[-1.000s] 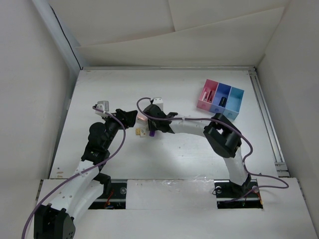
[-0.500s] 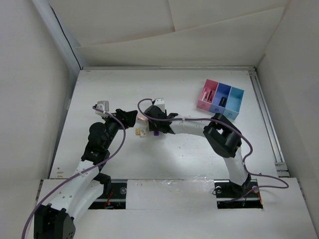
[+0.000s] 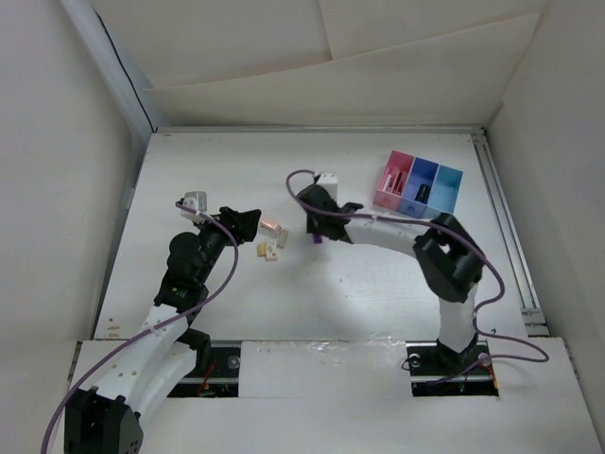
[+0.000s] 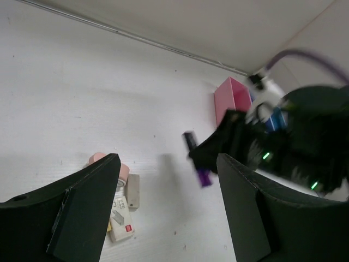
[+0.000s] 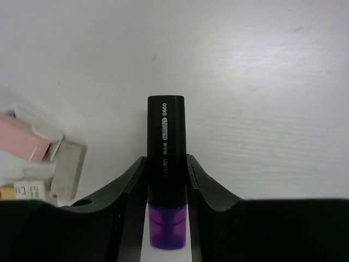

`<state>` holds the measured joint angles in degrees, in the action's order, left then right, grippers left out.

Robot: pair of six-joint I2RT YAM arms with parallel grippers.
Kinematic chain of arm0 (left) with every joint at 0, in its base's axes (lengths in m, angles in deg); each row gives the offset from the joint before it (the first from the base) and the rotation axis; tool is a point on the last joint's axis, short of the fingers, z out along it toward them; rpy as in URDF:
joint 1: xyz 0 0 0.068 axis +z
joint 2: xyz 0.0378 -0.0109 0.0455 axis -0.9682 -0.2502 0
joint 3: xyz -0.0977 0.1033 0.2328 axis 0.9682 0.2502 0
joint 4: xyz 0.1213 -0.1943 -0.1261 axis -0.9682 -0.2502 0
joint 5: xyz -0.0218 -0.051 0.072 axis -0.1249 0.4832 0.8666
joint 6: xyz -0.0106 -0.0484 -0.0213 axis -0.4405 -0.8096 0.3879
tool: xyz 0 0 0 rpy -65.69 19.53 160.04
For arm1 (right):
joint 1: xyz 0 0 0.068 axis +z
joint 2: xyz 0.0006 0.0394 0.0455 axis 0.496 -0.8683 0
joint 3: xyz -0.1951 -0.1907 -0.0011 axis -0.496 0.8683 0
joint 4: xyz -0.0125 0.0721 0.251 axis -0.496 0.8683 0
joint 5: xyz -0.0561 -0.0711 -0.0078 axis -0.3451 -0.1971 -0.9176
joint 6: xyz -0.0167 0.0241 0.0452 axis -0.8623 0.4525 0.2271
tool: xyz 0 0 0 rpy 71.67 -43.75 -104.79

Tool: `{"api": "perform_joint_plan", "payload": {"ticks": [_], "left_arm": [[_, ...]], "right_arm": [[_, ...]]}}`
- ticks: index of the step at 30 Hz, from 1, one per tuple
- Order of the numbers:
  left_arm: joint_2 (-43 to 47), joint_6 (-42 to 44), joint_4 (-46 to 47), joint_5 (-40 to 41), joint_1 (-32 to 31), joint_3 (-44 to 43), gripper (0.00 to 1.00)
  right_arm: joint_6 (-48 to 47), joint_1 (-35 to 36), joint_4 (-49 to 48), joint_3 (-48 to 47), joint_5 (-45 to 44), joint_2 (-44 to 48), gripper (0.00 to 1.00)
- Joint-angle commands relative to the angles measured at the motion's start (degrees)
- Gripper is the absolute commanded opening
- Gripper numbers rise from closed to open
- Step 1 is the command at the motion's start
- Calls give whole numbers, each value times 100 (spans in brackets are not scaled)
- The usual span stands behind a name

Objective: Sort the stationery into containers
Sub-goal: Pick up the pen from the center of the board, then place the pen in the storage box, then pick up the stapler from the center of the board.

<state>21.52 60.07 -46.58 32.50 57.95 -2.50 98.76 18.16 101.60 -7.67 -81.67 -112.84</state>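
My right gripper is shut on a black marker with a purple cap, gripped across its middle, cap end toward the wrist. It hangs just above the table, right of the loose stationery. That pile holds a pink stick and small cream blocks, which also show as the pink stick and a grey eraser. My left gripper stands open beside the pile, nothing between its fingers. The containers sit at the back right: pink, dark blue and light blue bins, with sticks in the first two.
A small labelled box lies by the left finger. The pink bin shows behind the right arm. A raised rail runs along the table's right side, and white walls close in the back and both sides.
The right gripper has closed on the purple-capped marker and carried it right, away from the pile, uncovering the pink stick. The left arm has not moved.
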Motion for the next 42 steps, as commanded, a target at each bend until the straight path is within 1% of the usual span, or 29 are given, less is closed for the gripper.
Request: {"api": "perform_joint_plan", "payload": {"ticks": [1, 4, 5, 7, 8, 12, 15, 18, 19, 20, 21, 23, 24, 27, 28, 31, 32, 33, 35, 37, 38, 39, 40, 41, 42], "left_arm": [[72, -25, 207, -90, -10, -249, 68], [72, -25, 207, -90, -10, -249, 68], [72, -25, 207, -90, -10, -249, 68], [72, -25, 207, -90, -10, -249, 68], [72, -25, 207, -90, -10, -249, 68], [10, -77, 154, -90, -10, -249, 68], [-42, -78, 154, -29, -10, -249, 68], [-42, -78, 154, -29, -10, -302, 68], [-94, -78, 154, -29, -10, -302, 68], [-95, -78, 154, -29, -10, -302, 68], [-95, -78, 154, -29, -10, -302, 68], [-95, -78, 101, 24, -10, -302, 68], [-95, -78, 101, 24, -10, -302, 68], [-95, -78, 101, 77, -10, -302, 68], [-95, -78, 49, 77, -10, -302, 68], [-95, -78, 48, 77, -10, -302, 68], [-95, -78, 48, 77, -10, -302, 68], [-95, -78, 48, 129, -10, -302, 68], [-34, -78, -4, 190, -10, -302, 68], [106, -78, -4, 244, -10, -302, 67], [177, -130, -57, 331, -10, -302, 67], [247, -130, -109, 393, -10, -250, 67], [448, -130, -171, 628, -10, -249, 65], [572, -130, -319, 787, -10, -197, 65], [712, -261, -399, 963, -10, -197, 65]], "right_arm": [[-138, -1068, -188, 91, -266, 1230, 13], [-200, -1756, -188, 144, -195, 1696, 13], [-200, -2201, -188, 144, -326, 1758, 13], [-200, -2617, -31, 83, -327, 1811, 13], [-200, -2976, -30, 83, -327, 1811, 13], [-200, -3549, -30, 30, -266, 1759, 13], [-148, -3848, -30, 30, -266, 1619, 13], [-148, -3902, -30, 30, -266, 1408, 13], [-148, -3954, -30, -22, -327, 1285, 16], [-148, -3955, -30, -23, -327, 1284, 16], [-148, -3955, 39, -75, -397, 1197, 22], [-95, -3955, 40, -75, -397, 1135, 26], [-95, -3955, 40, -75, -397, 1135, 33], [-33, -3955, 40, -23, -397, 1135, 49], [-33, -3955, 40, -23, -397, 1135, 59], [-33, -3885, -21, 30, -397, 1388, 67], [-33, -3885, -21, 30, -397, 1450, 67], [-94, -3719, -117, 108, -397, 1529, 68], [-296, -3517, -310, 214, -319, 1740, 68], [-568, -3086, -513, 284, 268, 1803, 63], [-822, -2937, -583, 285, 575, 1855, 53], [-903, -2770, -662, 285, 935, 1786, 47], [-1051, -2412, -663, 189, 1713, 1698, 39], [-1192, -2208, -663, 40, 1973, 1593, 31], [-1437, -1980, -663, -31, 2123, 1331, 17]]}}
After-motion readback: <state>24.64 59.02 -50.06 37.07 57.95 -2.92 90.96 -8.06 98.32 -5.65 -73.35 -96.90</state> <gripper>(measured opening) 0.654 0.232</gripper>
